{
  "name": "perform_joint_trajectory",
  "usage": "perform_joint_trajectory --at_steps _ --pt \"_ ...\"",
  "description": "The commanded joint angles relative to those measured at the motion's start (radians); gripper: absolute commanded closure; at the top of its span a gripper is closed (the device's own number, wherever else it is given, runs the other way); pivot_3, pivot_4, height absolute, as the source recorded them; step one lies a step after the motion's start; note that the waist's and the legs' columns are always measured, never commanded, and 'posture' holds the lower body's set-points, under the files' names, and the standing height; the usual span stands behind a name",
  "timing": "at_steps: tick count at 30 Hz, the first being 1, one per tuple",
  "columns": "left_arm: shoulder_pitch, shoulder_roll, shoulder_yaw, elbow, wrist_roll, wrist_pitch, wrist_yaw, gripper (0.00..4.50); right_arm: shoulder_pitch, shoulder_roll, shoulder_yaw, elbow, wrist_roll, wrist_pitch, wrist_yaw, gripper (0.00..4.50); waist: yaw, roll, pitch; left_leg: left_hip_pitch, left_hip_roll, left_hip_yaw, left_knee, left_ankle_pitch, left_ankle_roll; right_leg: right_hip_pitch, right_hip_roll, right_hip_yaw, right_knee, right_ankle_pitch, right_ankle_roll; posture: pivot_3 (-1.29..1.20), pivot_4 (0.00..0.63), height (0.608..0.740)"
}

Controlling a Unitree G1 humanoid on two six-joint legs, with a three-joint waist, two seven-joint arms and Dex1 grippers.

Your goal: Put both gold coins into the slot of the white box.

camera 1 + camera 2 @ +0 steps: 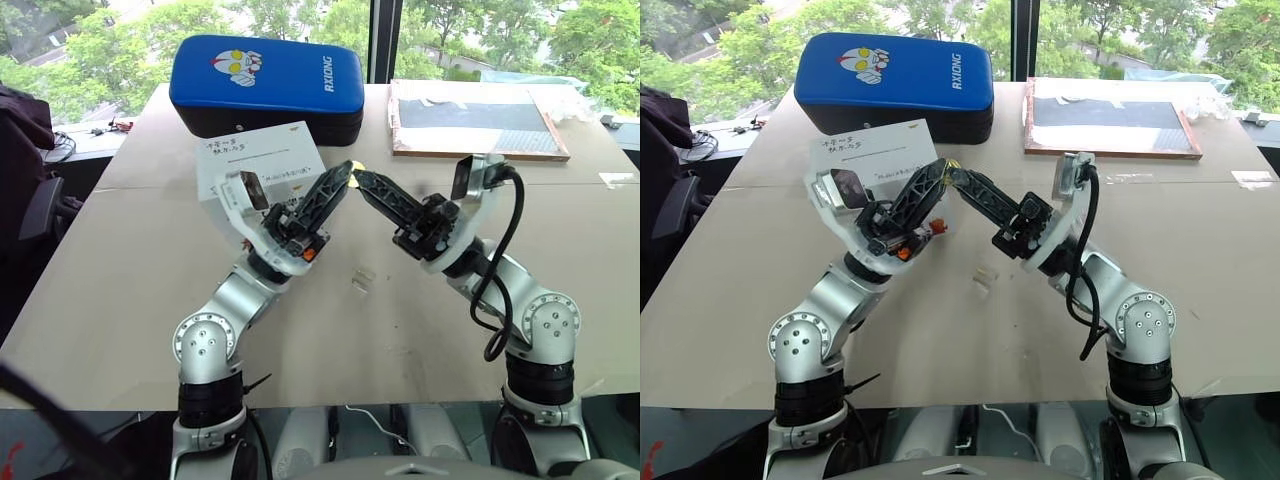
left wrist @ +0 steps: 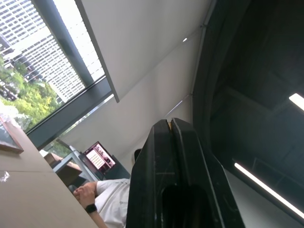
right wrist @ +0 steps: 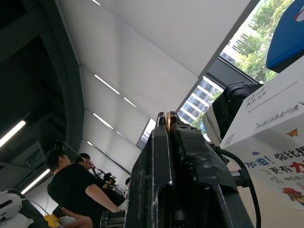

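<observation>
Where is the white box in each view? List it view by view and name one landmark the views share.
Left eye view: white box at centre-left, partly behind the left arm, just in front of the blue padded case.
Right eye view: same spot, left of centre.
Right wrist view: its printed side fills the right edge.
Shared landmark: the blue padded case directly behind the box.

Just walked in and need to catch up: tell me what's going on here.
A two-armed robot is working above a table. Its left gripper and right gripper are both raised, tips nearly meeting in front of the white box. Both are shut on the same gold coin: one edge glints in the right gripper's tip, another in the left's. That coin is not in the box yet.
</observation>
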Motion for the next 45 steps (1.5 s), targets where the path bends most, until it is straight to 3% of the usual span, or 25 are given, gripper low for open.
perform_joint_trajectory --at_steps 1,4,7,10,13,16,19,25,28,35,40,45 --pt "-0.007 0.000 -0.021 -0.039 -0.005 0.000 -0.019 4.44 -0.023 -0.004 0.007 -0.042 0.028 -0.022 0.008 4.50 0.000 0.000 0.000 0.000 0.000 0.000 0.000 0.000 0.000 0.000 0.000 0.000 0.000 0.000 0.000 0.00 0.150 0.740" --pt "-0.010 0.000 -0.027 -0.045 0.017 -0.011 -0.015 4.44 -0.028 -0.013 0.012 -0.040 0.000 -0.026 0.021 4.50 0.000 0.000 0.000 0.000 0.000 0.000 0.000 0.000 0.000 0.000 0.000 0.000 -0.001 0.000 0.000 0.00 0.150 0.740" --pt "-0.026 0.030 -0.007 -0.055 0.048 -0.022 -0.010 4.50 -0.031 -0.028 0.016 -0.037 -0.032 -0.030 0.044 3.82 0.000 0.000 0.000 -0.001 0.000 0.000 0.000 0.000 0.000 0.000 0.000 0.000 -0.001 0.000 0.000 0.00 0.150 0.740" --pt "-0.074 0.107 0.049 -0.044 0.055 -0.027 -0.001 4.50 -0.025 -0.036 -0.003 -0.035 -0.109 -0.072 0.032 2.71 0.000 0.000 0.000 -0.001 0.000 0.000 -0.001 0.000 0.000 -0.001 0.000 0.000 -0.001 0.000 0.000 0.00 0.150 0.740" --pt "-0.170 0.233 0.124 -0.024 0.042 -0.024 0.010 4.50 -0.016 -0.108 -0.012 -0.023 -0.267 -0.104 0.097 1.25 0.001 -0.001 0.001 -0.001 0.001 0.000 -0.001 0.000 0.000 -0.001 0.001 0.000 -0.001 0.000 0.000 0.00 0.150 0.740" --pt "-0.290 0.446 0.182 0.047 0.121 0.013 -0.077 4.50 -0.012 -0.234 0.011 -0.025 -0.481 -0.180 0.306 1.25 0.001 -0.002 0.003 -0.002 0.000 0.000 -0.001 0.000 0.000 -0.001 0.001 -0.001 -0.004 0.000 0.000 0.00 0.150 0.740" --pt "-0.362 0.639 0.139 0.157 0.289 0.014 -0.268 4.50 -0.029 -0.326 0.057 -0.023 -0.636 -0.262 0.495 1.25 0.000 -0.005 0.008 -0.004 -0.001 0.000 -0.002 0.000 0.000 -0.002 0.003 -0.001 -0.006 0.000 0.000 0.00 0.150 0.740" --pt "-0.504 0.821 -0.011 0.456 0.610 -0.110 -0.702 4.50 -0.053 -0.388 0.108 0.003 -0.865 -0.418 0.709 1.25 0.001 -0.005 0.009 -0.006 0.001 0.000 -0.006 0.000 0.000 -0.005 0.003 -0.001 -0.011 -0.001 0.001 0.00 0.150 0.740" --pt "-0.609 0.832 -0.084 0.654 0.751 -0.197 -0.860 4.50 -0.052 -0.386 0.102 0.007 -0.904 -0.439 0.727 1.25 0.003 -0.006 0.009 -0.016 0.000 -0.001 -0.004 0.003 -0.005 -0.014 0.003 -0.003 -0.011 0.000 0.001 0.00 0.150 0.740" --pt "-0.825 0.761 -0.167 1.138 1.013 -0.393 -1.093 4.50 -0.032 -0.383 0.090 -0.037 -0.924 -0.395 0.693 1.25 0.005 -0.007 0.010 -0.017 0.000 0.000 -0.002 0.002 -0.003 -0.013 0.001 -0.003 -0.012 -0.001 0.002 0.00 0.150 0.740" --pt "-0.877 0.721 -0.199 1.319 1.141 -0.532 -1.207 4.50 -0.023 -0.372 0.083 -0.056 -0.928 -0.380 0.672 1.25 0.003 -0.008 0.010 -0.018 0.000 0.000 -0.001 -0.001 0.001 -0.014 0.001 -0.004 -0.011 -0.001 0.002 0.00 0.150 0.740" --pt "-0.918 0.698 -0.242 1.454 1.259 -0.657 -1.220 4.50 -0.027 -0.358 0.077 -0.060 -0.927 -0.375 0.659 1.25 0.003 -0.009 0.011 -0.018 0.001 -0.001 0.000 -0.001 0.002 -0.014 0.000 -0.004 -0.009 -0.001 0.002 0.00 0.150 0.740"
